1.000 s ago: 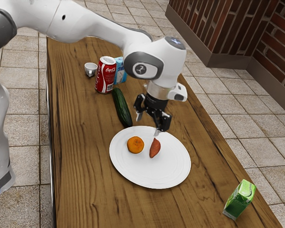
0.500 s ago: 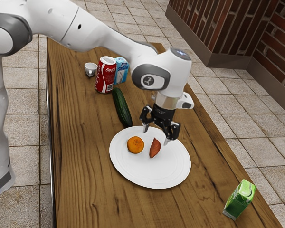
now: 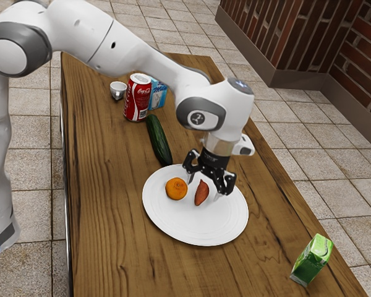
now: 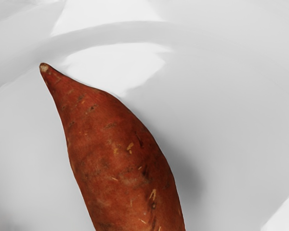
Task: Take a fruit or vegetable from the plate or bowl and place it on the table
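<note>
My gripper is low over the white plate, its two fingers apart on either side of the sweet potato's upper end. The reddish-brown sweet potato lies on the plate, beside an orange fruit. In the wrist view the sweet potato is large and close under my hand, its pointed tip visible, with the plate's white surface around it. Whether a finger touches it I cannot tell.
A cucumber lies just beyond the plate on the wooden table. Farther back stand a red can, a blue carton and a white cup. A green carton stands near the exterior view's lower right.
My hand has moved toward the exterior view's right and then down, from above the plate's far edge to around the sweet potato. The objects have stayed where they were.
</note>
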Motion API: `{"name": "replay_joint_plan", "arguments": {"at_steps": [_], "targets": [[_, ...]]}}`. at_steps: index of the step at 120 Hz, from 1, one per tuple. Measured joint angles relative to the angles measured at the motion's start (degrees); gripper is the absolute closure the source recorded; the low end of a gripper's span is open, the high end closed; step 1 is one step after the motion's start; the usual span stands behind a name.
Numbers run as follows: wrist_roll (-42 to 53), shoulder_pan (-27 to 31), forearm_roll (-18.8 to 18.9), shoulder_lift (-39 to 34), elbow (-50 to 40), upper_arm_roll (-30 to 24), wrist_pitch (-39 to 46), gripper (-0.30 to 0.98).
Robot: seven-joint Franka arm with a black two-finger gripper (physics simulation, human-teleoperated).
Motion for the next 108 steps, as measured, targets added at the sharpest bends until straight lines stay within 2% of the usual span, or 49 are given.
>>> {"name": "replay_joint_plan", "arguments": {"at_steps": [75,100,108], "targets": [[-1.72,1.34,0.04,2.66,0.01,-0.04,0.13,0.00],[-2.02,1.28,0.16,2.52,0.37,-0.09,0.07,0.39],[-2.11,1.23,0.59,2.47,0.50,-0.12,0.05,0.47]]}}
